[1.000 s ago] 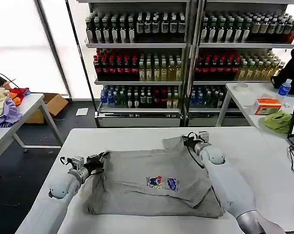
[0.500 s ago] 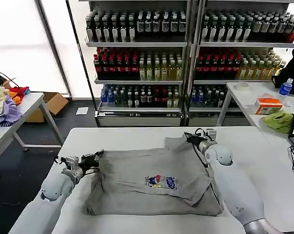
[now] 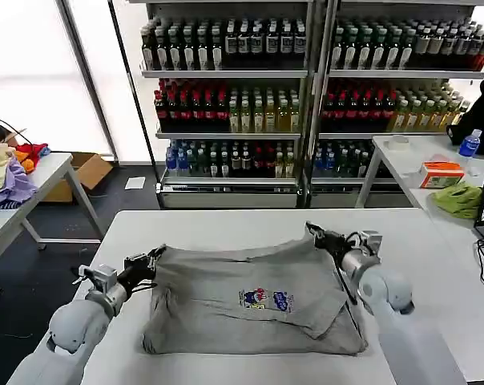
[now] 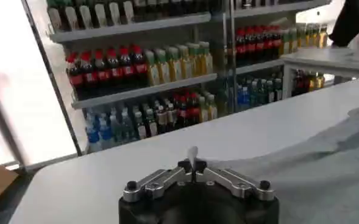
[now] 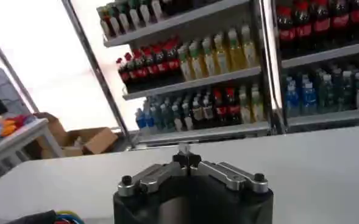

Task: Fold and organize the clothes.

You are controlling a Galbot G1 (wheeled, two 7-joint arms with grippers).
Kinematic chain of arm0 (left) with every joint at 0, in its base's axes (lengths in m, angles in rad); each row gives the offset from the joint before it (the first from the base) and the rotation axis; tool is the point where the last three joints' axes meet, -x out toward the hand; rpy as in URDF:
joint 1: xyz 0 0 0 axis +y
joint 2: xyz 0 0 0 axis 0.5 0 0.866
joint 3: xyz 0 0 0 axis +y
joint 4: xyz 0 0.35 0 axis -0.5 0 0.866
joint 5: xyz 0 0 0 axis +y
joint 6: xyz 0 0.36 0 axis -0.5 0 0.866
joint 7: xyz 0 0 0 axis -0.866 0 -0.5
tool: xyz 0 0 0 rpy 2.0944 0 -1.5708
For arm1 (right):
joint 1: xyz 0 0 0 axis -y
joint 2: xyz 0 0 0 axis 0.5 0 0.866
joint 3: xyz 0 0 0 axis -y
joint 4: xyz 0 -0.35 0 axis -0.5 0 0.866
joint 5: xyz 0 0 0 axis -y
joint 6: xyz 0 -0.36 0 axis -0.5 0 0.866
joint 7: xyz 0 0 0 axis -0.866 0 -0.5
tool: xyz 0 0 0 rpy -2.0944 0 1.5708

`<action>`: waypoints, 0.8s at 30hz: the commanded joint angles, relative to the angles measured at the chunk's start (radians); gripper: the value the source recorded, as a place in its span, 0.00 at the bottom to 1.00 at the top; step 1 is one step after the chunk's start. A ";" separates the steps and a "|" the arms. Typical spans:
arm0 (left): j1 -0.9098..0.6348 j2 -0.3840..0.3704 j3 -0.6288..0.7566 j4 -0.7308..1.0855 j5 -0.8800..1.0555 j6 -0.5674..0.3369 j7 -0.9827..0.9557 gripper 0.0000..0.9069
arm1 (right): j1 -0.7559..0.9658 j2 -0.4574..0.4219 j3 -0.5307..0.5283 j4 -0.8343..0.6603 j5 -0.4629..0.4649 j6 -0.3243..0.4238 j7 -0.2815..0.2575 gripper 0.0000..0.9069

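Observation:
A light grey shirt with a small multicolour chest print lies partly folded on the white table. Its far edge is stretched between my two grippers. My left gripper is shut on the far left corner, and a sliver of grey cloth pokes out between its fingers. The shirt's body spreads beside it. Pinching the far right corner, my right gripper is also shut, with a small tip of cloth at its fingers.
Bottle shelves stand behind the table. A side table at the right holds a lime-green cloth, an orange box and a blue bottle. Another table at the left carries coloured cloths, with a cardboard box beyond it.
Both arms have drawn outward and back, the left gripper leftward and the right gripper rightward. The shirt's far edge is lifted and its right corner is raised higher.

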 commanded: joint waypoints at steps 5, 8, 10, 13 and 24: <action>0.471 -0.035 -0.229 -0.319 0.059 0.012 -0.028 0.01 | -0.517 0.011 0.216 0.320 0.005 0.025 -0.035 0.00; 0.525 -0.064 -0.240 -0.328 0.085 0.013 -0.011 0.01 | -0.551 0.016 0.220 0.322 -0.002 0.028 -0.033 0.00; 0.541 -0.079 -0.231 -0.311 0.146 0.012 0.020 0.36 | -0.567 0.018 0.209 0.319 -0.044 0.028 -0.033 0.02; 0.554 -0.102 -0.217 -0.290 0.234 0.003 0.038 1.00 | -0.579 0.023 0.190 0.312 -0.150 0.040 -0.052 1.00; 0.560 -0.183 -0.302 -0.341 0.117 0.033 -0.069 1.00 | -0.552 0.035 0.298 0.261 -0.203 0.345 -0.142 1.00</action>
